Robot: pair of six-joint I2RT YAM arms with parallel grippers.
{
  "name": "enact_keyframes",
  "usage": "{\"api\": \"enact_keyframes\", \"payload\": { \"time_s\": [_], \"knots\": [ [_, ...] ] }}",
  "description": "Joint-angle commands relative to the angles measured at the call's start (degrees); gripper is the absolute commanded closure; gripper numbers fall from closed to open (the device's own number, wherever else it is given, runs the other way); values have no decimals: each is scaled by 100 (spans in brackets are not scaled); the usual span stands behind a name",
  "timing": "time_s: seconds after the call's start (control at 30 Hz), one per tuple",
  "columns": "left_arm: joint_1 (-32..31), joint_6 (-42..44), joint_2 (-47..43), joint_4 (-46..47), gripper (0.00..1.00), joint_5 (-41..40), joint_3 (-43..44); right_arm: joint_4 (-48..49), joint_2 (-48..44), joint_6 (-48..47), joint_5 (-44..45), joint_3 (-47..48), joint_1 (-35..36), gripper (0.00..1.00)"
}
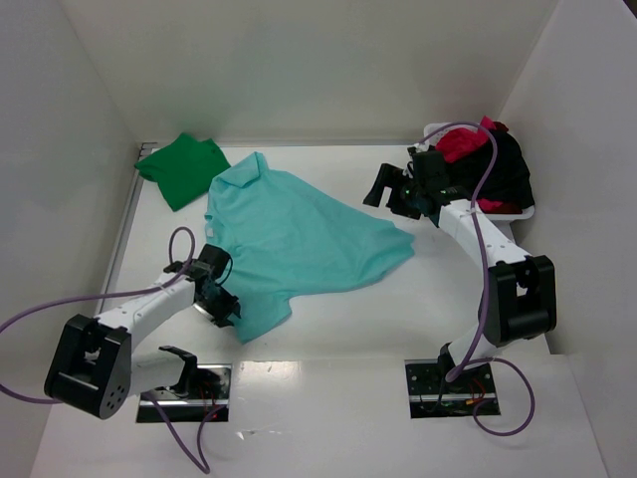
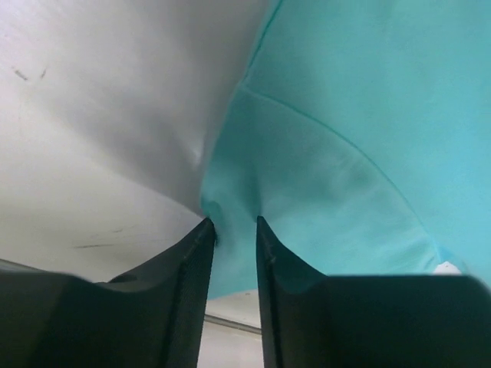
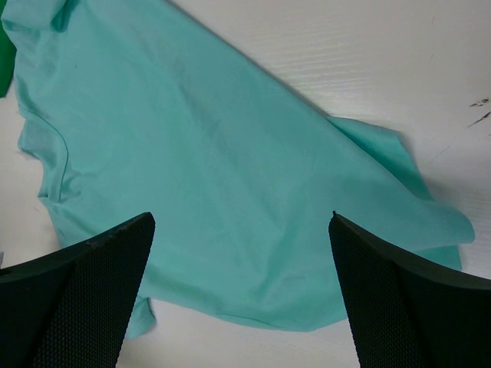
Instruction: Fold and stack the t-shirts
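The light teal t-shirt (image 1: 299,239) lies spread and rumpled across the middle of the table. My left gripper (image 1: 221,299) is at the shirt's near left edge, closing on a pinch of teal fabric (image 2: 234,218) by the sleeve seam. My right gripper (image 1: 393,191) hovers above the shirt's far right corner, open and empty; the teal shirt (image 3: 230,176) fills its wrist view between the spread fingers. A folded dark green t-shirt (image 1: 182,167) lies at the far left. Red (image 1: 463,144) and black (image 1: 508,169) t-shirts are heaped in the basket.
A white plastic basket (image 1: 526,211) stands at the far right against the wall. White walls enclose the table on the left, back and right. Purple cables loop from both arms.
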Motion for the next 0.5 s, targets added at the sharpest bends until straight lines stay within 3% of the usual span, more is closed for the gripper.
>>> {"api": "enact_keyframes", "payload": {
  "time_s": [0.0,0.07,0.1,0.23,0.47],
  "knots": [
    [-12,-43,62,145,73,-123,174,204,-119,-121,70,259,47,0],
    [-12,18,62,145,95,-123,227,204,-158,-121,70,259,47,0],
    [-12,70,62,145,100,-123,285,204,-172,-121,108,259,47,0],
    [-12,150,-177,95,100,-194,597,204,-209,-121,122,206,47,0],
    [-12,688,-606,-79,100,-1023,1538,256,-225,-68,122,206,47,0]
  ]
}}
